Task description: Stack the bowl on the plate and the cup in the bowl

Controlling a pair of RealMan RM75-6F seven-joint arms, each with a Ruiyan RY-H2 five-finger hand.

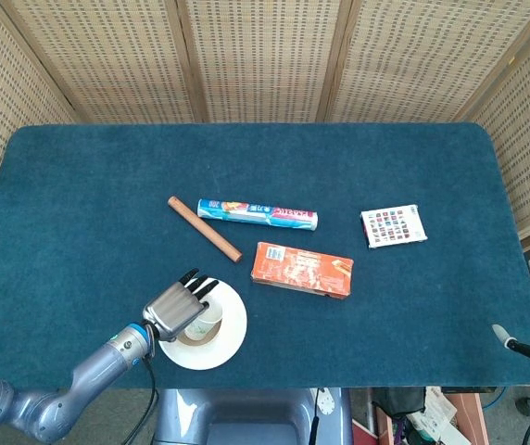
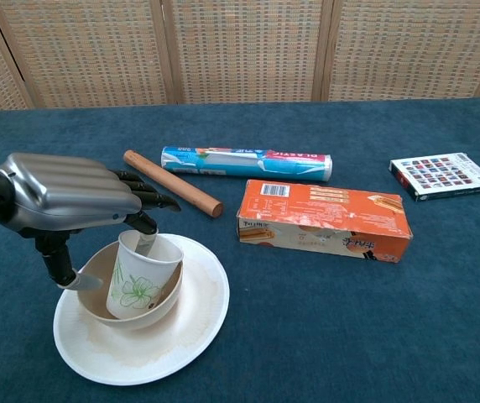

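A white paper cup (image 2: 139, 277) with a green flower print stands almost upright inside the pale bowl (image 2: 170, 295), leaning a little to the right. The bowl sits on the white plate (image 2: 191, 329) near the table's front left. My left hand (image 2: 62, 195) hovers just above them with its fingers spread; one fingertip (image 2: 144, 241) dips inside the cup's rim and the thumb stays off to the left by the bowl's edge. The head view shows the same hand (image 1: 178, 311) covering the left part of the plate (image 1: 234, 326), with the cup (image 1: 208, 315) showing beside it. My right hand shows at the right edge of the head view.
Behind the plate lie a wooden rod (image 2: 173, 183) and a roll of plastic wrap (image 2: 244, 162). An orange box (image 2: 324, 220) lies to the right, and a small patterned card box (image 2: 444, 175) at the far right. Wicker screens close off the back.
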